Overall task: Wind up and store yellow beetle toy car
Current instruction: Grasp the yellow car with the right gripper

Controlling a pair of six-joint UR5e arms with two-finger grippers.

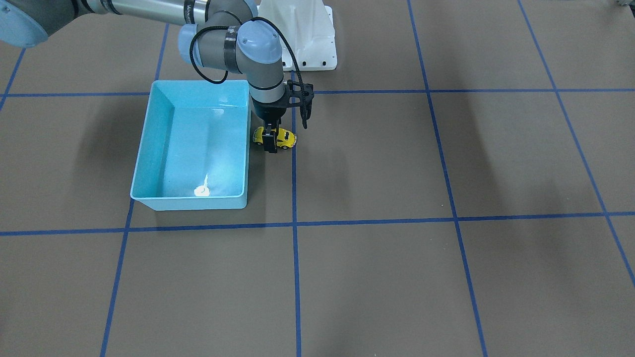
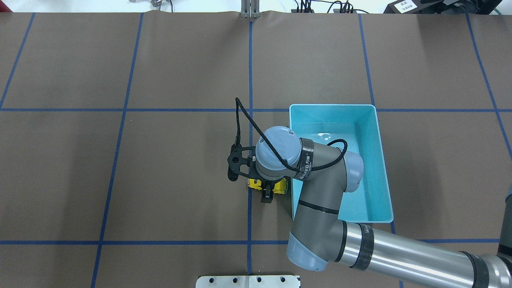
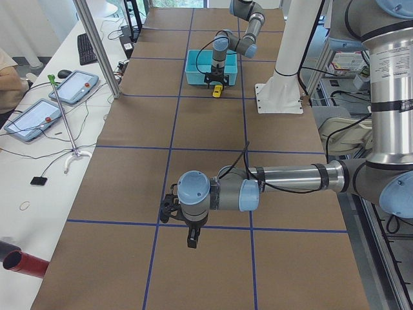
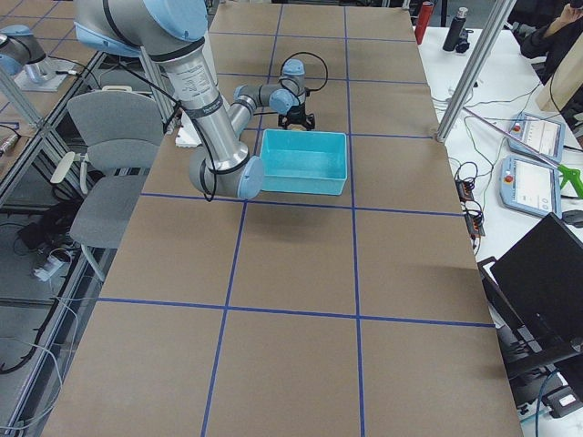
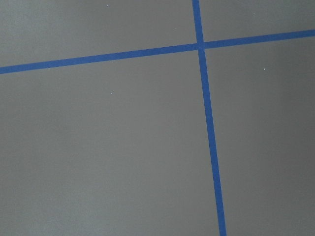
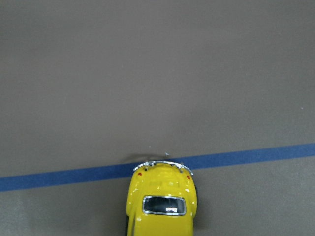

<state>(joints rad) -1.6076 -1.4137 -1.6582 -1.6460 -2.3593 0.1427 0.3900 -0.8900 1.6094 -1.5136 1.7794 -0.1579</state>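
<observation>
The yellow beetle toy car (image 1: 284, 138) stands on the brown table right next to the light blue bin (image 1: 191, 203), across a blue tape line. My right gripper (image 1: 270, 140) comes straight down on it, with a finger on each side of the body, still wide open. The overhead view shows the car (image 2: 281, 185) peeking out under the right gripper (image 2: 267, 189). The right wrist view shows the car's rear (image 6: 161, 206) at the bottom edge. My left gripper (image 3: 192, 237) hangs over bare table far from the car; I cannot tell whether it is open or shut.
The bin (image 2: 334, 106) is empty. A white arm mount (image 1: 307, 34) stands behind the car. Blue tape lines grid the table. Tablets and cables lie along the operators' side (image 3: 39, 113).
</observation>
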